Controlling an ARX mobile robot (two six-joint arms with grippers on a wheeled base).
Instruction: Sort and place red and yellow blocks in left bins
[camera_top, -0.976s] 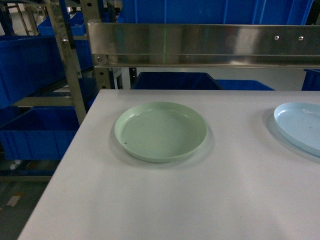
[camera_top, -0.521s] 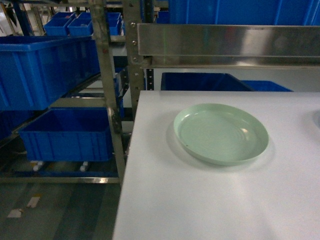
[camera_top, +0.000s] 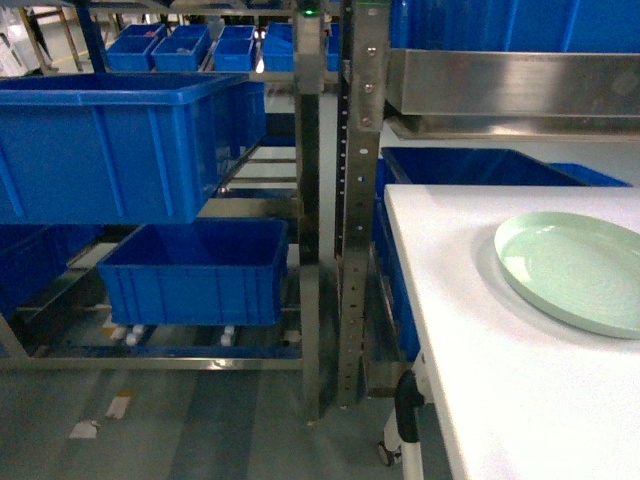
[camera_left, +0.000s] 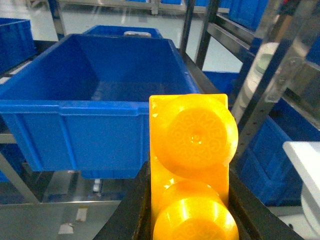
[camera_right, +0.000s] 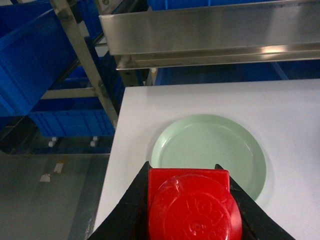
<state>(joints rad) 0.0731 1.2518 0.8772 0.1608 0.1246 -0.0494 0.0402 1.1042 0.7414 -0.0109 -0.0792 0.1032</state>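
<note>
Bricks are already in hand, one per arm. The left gripper (camera_left: 192, 200) is clamped on the yellow brick (camera_left: 192, 165), its dark jaws pressing the two long flat sides, studs facing the wrist camera. The right gripper (camera_right: 189, 200) pinches the red brick (camera_right: 192, 202) the same way, side faces squeezed, its single stud toward the lens.

Both look like hard, glossy, hollow plastic, so I'd judge them light and stiff, not fragile, but slick. The flat side walls are the sensible place to grip; the rounded studs would give the jaws nothing square to bear on. Being so light, they should drop cleanly and may bounce or skate on a smooth tub floor, so a low release seems wiser than a high toss.

From the left wrist camera, a deep blue bin (camera_left: 75, 107) sits at about eleven o'clock from the yellow brick, and no contents show in the part of it I can see. In the head view, that upper bin (camera_top: 110, 145) is at nine o'clock on the rack (camera_top: 355, 200), with a lower bin (camera_top: 195, 270) beneath at seven o'clock. The white table (camera_top: 500, 400) lies at four o'clock, carrying a green plate (camera_top: 575, 270). From the right wrist, the red brick hangs over the table at six o'clock of that plate (camera_right: 210, 147), well apart from any bin.
</note>
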